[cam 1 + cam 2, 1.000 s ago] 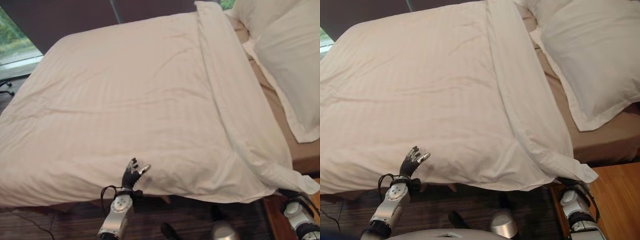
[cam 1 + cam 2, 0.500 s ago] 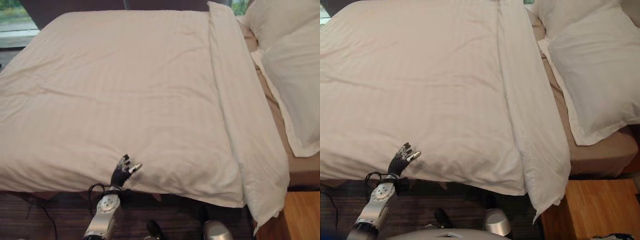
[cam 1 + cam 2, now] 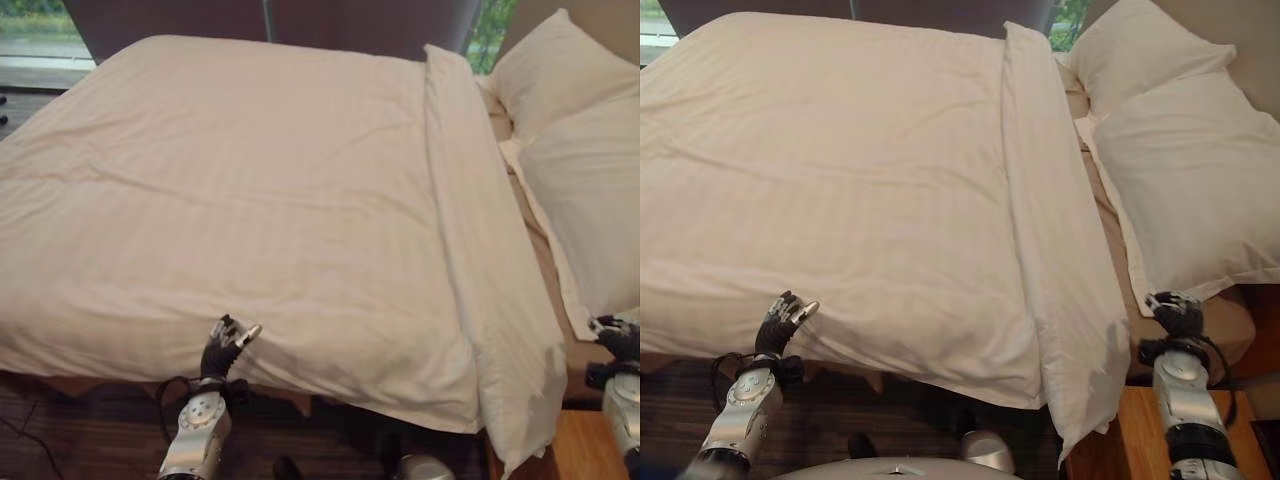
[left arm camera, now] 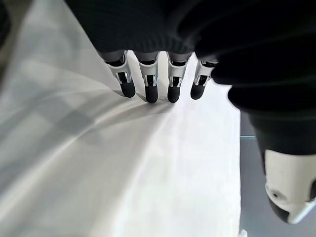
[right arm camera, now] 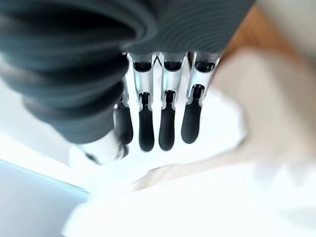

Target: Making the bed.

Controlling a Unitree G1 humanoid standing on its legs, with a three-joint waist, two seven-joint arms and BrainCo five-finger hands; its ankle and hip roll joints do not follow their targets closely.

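- The big white duvet (image 3: 250,200) lies spread flat over most of the bed, and its near edge hangs over the side of the bed.
- The top of the duvet is turned back into a long folded band (image 3: 1050,220), right beside the pillows.
- One corner of that band (image 3: 1085,400) droops down off the bed, so this bit looks not tidy yet.
- The left hand (image 3: 222,345) is at the duvet's near edge. Its fingers (image 4: 148,86) are straight and spread, with the tips on the cloth, and they pinch nothing.
- The right hand (image 3: 1172,312) is near the drooping corner, just below the pillow's edge. Its fingers (image 5: 165,123) are straight and hold nothing.
- The duvet looks soft, puffy and light. It will likely bend and slide, so it is best grabbed at an edge or a corner, not in the middle.
- Two white pillows (image 3: 1180,170) lie past the band at the head of the bed, on the tan sheet (image 3: 1230,325).
- A wooden bedside stand (image 3: 1110,440) sits under the drooping corner and could get in the right hand's way.
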